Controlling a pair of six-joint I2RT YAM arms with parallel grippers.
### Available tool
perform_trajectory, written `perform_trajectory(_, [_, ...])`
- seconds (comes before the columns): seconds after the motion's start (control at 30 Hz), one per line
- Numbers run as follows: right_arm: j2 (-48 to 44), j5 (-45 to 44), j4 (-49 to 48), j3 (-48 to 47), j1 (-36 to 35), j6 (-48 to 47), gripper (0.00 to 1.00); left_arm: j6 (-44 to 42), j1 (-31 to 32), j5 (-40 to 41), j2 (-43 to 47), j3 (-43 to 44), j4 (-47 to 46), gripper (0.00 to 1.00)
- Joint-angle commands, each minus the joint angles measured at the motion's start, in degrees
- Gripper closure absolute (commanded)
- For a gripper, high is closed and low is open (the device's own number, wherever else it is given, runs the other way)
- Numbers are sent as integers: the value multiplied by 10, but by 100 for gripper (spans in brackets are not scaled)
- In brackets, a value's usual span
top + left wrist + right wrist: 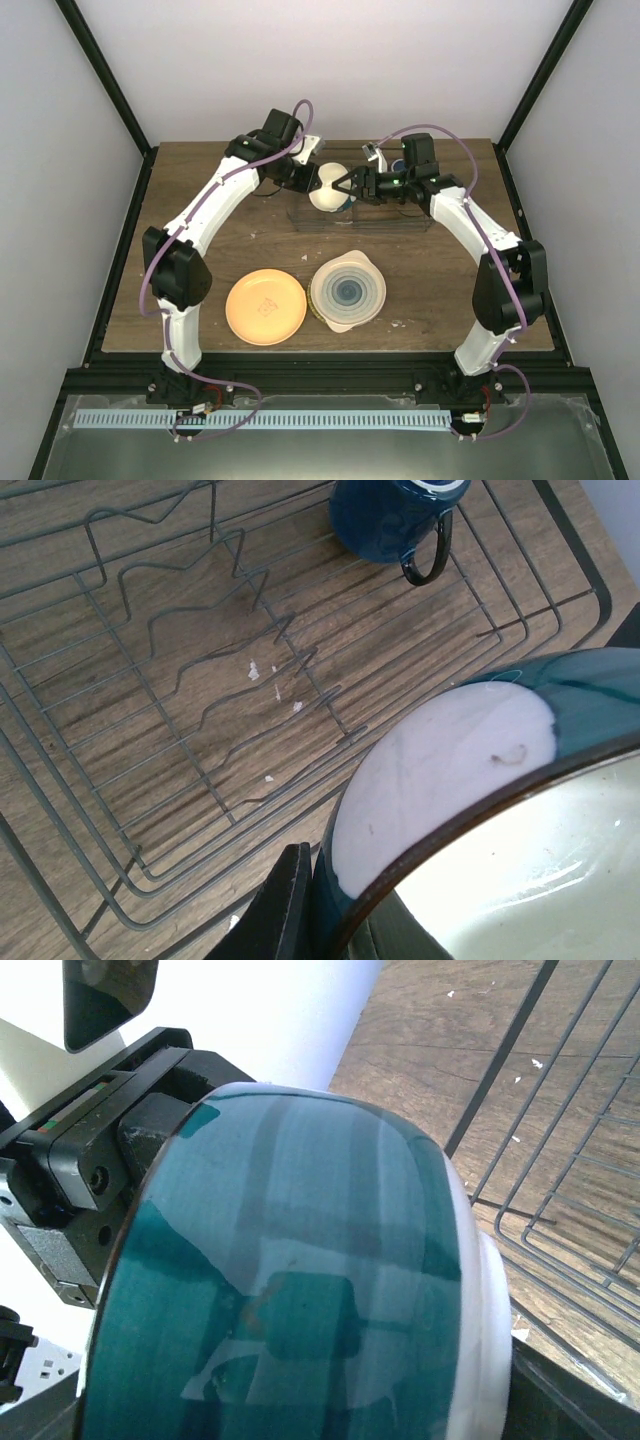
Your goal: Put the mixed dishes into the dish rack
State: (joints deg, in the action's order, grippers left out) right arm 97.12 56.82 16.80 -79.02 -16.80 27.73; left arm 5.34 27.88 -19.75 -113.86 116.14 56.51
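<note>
The small white-and-blue bowl [328, 190] hangs in the air at the left end of the dish rack [405, 223]. My left gripper [312, 183] is shut on its rim; one finger [285, 900] presses the teal outer wall [450, 770]. My right gripper [346, 187] has its jaws spread wide on either side of the bowl [300, 1290]; I cannot tell whether they press it. The dark blue mug [390, 515] stands in the rack [150, 730]. The orange-yellow plate [266, 307] and the cream ringed plate [347, 290] lie flat on the table in front.
The rack's divider prongs [250, 670] stand in rows below the bowl. Rack wires [580, 1190] show to the right in the right wrist view. Black frame posts edge the table on both sides.
</note>
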Motion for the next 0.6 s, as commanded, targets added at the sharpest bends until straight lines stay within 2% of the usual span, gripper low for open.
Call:
perform_trajectory(0.0, [8, 28, -22, -4, -11, 6, 27, 9, 1, -25, 10, 1, -35, 100])
perform_trajectory(0.13, [13, 37, -26, -5, -13, 10, 38, 12, 1, -26, 8, -2, -43, 100])
perform_trajectory(0.3, [17, 46, -32, -7, -15, 13, 58, 14, 1, -25, 8, -10, -53, 100])
perform_trajectory(0.43, [18, 42, -28, -10, -15, 9, 64, 14, 1, -25, 5, -21, -61, 100])
perform_trajectory(0.57, [21, 25, -16, -18, -15, -1, 65, 12, 1, -24, 4, -33, -65, 87])
